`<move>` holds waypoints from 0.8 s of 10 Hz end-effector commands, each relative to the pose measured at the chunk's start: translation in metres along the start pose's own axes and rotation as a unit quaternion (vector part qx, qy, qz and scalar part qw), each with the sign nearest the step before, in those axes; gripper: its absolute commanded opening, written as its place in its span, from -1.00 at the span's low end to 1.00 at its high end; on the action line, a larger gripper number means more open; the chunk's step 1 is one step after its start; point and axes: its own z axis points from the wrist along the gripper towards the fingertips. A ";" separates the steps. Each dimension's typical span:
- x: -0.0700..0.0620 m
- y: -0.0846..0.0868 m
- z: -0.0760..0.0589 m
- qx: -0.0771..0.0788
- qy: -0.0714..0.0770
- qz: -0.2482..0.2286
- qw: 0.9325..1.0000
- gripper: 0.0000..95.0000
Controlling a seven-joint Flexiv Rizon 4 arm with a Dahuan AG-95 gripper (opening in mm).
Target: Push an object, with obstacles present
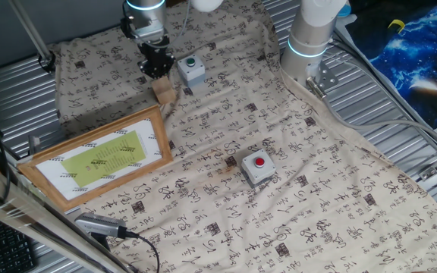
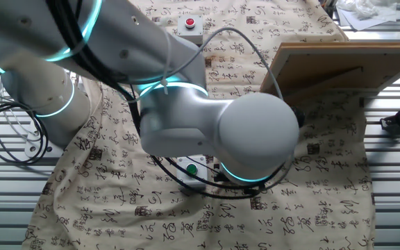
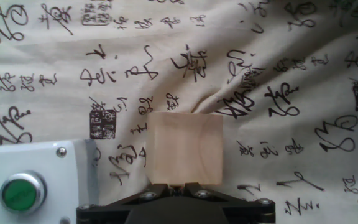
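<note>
On wrinkled printed cloth | smooth cuboid wooden block | tool touching

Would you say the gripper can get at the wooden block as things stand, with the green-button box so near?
Probably yes. In the hand view the gripper sits right at the wooden block, nothing between them. The green-button box stands beside the block, off the approach line.

In the other fixed view, the arm hides the wooden block from us but leaves most of the green-button box in view. In the hand view, the bottom edge cuts off the gripper; we cannot judge its jaws.
</note>
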 end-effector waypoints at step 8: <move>-0.021 -0.002 -0.002 0.001 -0.004 0.025 1.000 -1.00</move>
